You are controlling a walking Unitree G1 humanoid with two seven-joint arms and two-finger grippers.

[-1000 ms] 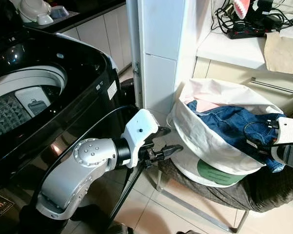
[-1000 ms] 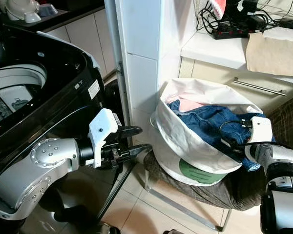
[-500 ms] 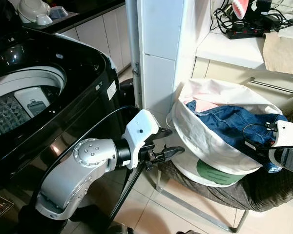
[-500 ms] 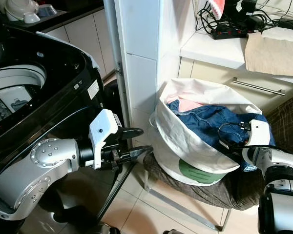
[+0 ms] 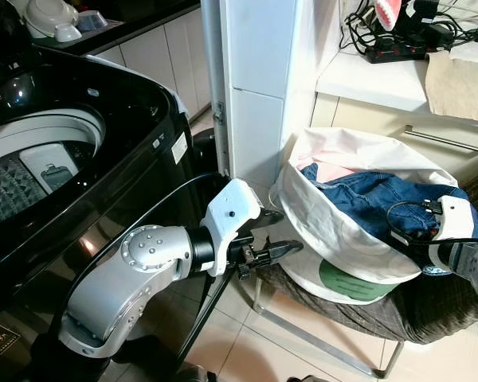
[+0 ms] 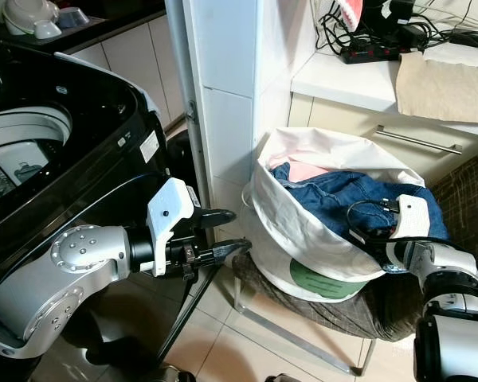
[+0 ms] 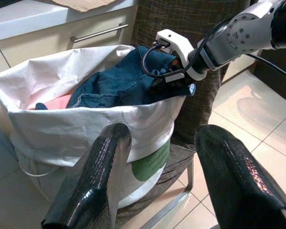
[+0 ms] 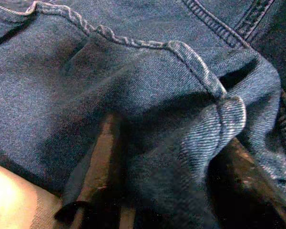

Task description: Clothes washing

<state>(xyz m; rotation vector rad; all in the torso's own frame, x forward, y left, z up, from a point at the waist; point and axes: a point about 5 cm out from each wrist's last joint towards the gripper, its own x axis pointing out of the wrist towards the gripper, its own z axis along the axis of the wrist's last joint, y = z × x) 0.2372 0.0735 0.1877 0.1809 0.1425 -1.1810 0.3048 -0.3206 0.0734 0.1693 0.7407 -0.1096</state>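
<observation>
Early stage: the right claw [image 6: 380, 239] digs into the jeans [image 5: 374, 203] in the laundry bag [image 5: 334, 239], grip unclear; left claw [image 5: 280, 239] spread empty; washer drum [image 5: 40, 159] awaits.

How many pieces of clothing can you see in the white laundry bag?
2: blue jeans on top, with the right gripper pushed into the denim, and a pink garment at the back of the bag. More may lie hidden underneath.

You see 1 chair [image 5: 430, 306] with a dark woven seat standing on the tiled floor [image 5: 247, 342]. On its seat sits 1 white laundry bag [image 5: 334, 231] holding jeans [image 5: 374, 203].
</observation>
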